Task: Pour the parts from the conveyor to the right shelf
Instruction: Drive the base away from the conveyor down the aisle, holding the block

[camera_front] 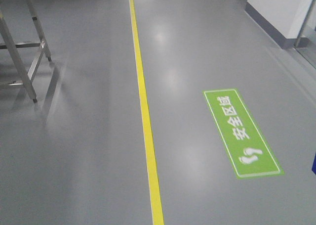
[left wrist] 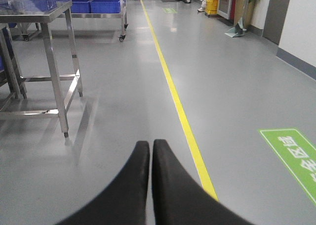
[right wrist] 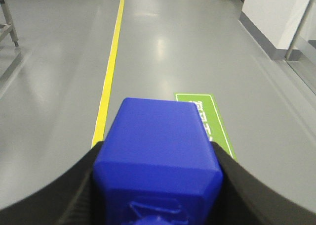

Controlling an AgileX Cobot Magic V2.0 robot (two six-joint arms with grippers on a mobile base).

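While the blue block (right wrist: 160, 141) is clamped between the two black fingers of the right gripper (right wrist: 158, 158), it is held above the floor (camera_front: 74, 151), and a raised detail is seen on its face nearest the camera. The gripper is opened just to the block's width, with a finger pressed against each side. The left gripper (left wrist: 150, 145) is closed, its two black fingers (left wrist: 140, 160) brought together with nothing between them.

A glossy grey floor is shown in every view, and ceiling light is reflected in it. A yellow line (camera_front: 143, 96) is painted along the corridor. To its right a green floor sign (camera_front: 242, 133) with white characters and footprints is laid flat. On the left side a steel table (left wrist: 34, 15) with a shiny top is stood on thin legs, and beyond it blue bins (left wrist: 94, 5) are carried on a wheeled steel frame. A white wall (camera_front: 276, 7) with a dark skirting is seen along the right side.
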